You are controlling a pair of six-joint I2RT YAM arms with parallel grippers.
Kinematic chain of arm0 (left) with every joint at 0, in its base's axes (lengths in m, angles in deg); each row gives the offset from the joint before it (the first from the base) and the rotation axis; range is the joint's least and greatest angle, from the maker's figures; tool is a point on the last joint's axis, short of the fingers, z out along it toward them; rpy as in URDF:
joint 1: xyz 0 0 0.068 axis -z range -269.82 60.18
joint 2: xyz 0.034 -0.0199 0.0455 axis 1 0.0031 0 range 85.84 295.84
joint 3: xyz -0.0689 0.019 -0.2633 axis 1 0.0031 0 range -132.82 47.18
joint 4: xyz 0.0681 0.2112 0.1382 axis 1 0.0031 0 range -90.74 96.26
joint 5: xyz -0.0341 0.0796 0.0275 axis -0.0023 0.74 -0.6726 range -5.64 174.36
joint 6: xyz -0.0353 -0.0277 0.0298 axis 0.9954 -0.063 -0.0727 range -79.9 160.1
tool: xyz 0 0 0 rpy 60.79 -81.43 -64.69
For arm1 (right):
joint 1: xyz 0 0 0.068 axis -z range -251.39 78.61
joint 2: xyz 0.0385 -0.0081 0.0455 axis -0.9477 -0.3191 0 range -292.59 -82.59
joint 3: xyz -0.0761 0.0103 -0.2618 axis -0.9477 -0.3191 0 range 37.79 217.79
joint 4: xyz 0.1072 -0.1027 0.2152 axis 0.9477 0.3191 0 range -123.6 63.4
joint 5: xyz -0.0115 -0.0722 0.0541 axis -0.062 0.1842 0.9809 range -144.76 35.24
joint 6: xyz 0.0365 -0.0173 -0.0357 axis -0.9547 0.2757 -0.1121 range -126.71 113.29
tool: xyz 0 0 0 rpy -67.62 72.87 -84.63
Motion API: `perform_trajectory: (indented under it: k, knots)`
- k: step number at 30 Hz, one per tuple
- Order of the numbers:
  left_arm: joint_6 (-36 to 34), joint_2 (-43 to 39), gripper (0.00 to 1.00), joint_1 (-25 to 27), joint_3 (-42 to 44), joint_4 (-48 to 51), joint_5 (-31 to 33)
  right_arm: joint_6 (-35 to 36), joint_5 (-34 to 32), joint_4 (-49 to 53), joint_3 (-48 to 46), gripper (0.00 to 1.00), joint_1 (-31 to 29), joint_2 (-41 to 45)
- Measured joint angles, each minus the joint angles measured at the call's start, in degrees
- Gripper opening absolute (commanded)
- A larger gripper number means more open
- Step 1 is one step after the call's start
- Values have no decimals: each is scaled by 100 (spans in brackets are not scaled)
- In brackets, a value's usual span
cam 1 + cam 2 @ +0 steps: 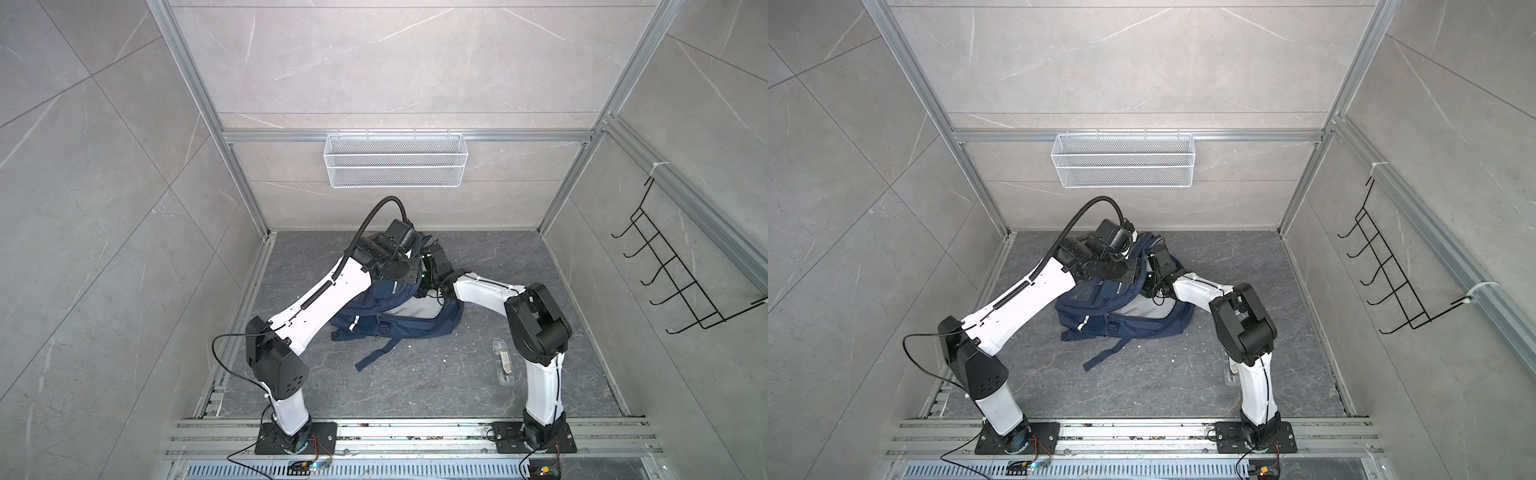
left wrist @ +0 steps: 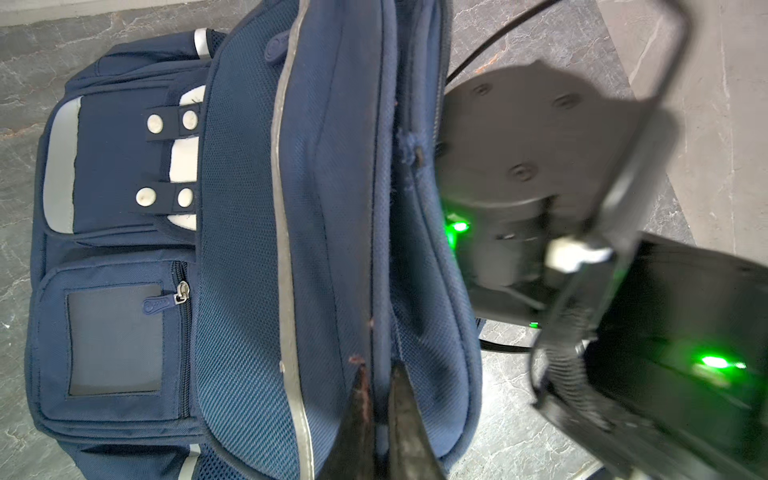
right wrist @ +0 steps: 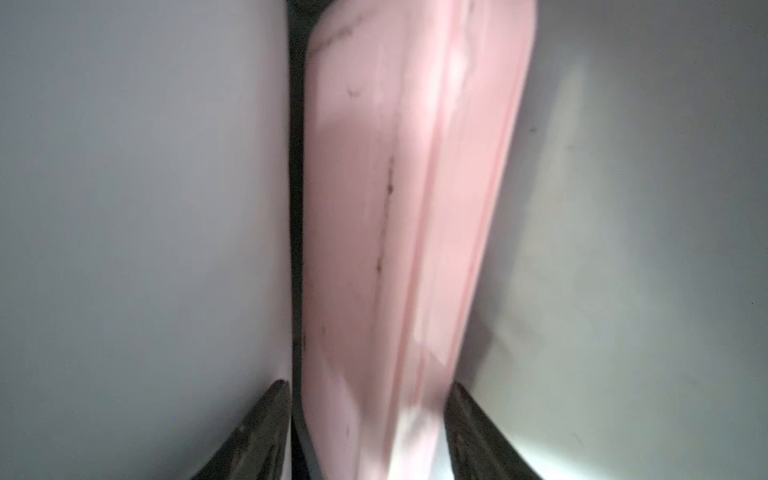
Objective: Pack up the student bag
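In both top views the navy, pale-panelled student bag [image 1: 399, 328] [image 1: 1142, 324] lay mid-floor on dark marbled stone [image 1: 415, 382] between grey walls [image 1: 395, 62]. Left wrist: the left gripper [image 2: 380, 370] clamped the bag's rim. Right wrist: the right gripper [image 3: 368, 386] stood with jaws apart, flanking a pink case [image 3: 395, 187].

Pink oblong case [image 3: 374, 208]: blurred, far end cut off by frame edge. Whether right end effector [image 3: 368, 415] clamps it: it does not. In both top views that end effector reaches into navy-blue fabric backpack [image 1: 395, 320]. Flat clear packet [image 1: 503, 361] on dark grey counter [image 1: 415, 382]: contents too small to tell.
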Motion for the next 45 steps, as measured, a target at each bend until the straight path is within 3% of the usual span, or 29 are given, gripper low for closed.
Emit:
perform_trajectory:
  k: [4,10,16,24,31,35,40,45]
  knots:
    - [4,-2,0,0,144,-120,-109,391,11,420,-81,61,280,291]
    - [26,0,0,0,269,-251,-208,804,2,710,-1032,61,817,1108]
    - [44,92,0,-13,258,-313,-297,1123,-133,942,-1814,60,850,1930]
    - [136,1047,0,170,-28,-422,-686,1440,-693,1556,-2848,59,850,3768]
    - [199,1818,0,382,-271,-442,-732,1574,-997,2011,-3110,59,850,4675]
    - [199,1934,23,437,-286,-459,-719,1587,-1049,2107,-3119,59,811,4972]
    - [177,1694,41,439,-59,-726,-645,1585,-1115,2166,-3117,61,608,5021]
    - [151,699,41,367,800,-894,-354,1582,-1285,2170,-2986,61,144,4874]
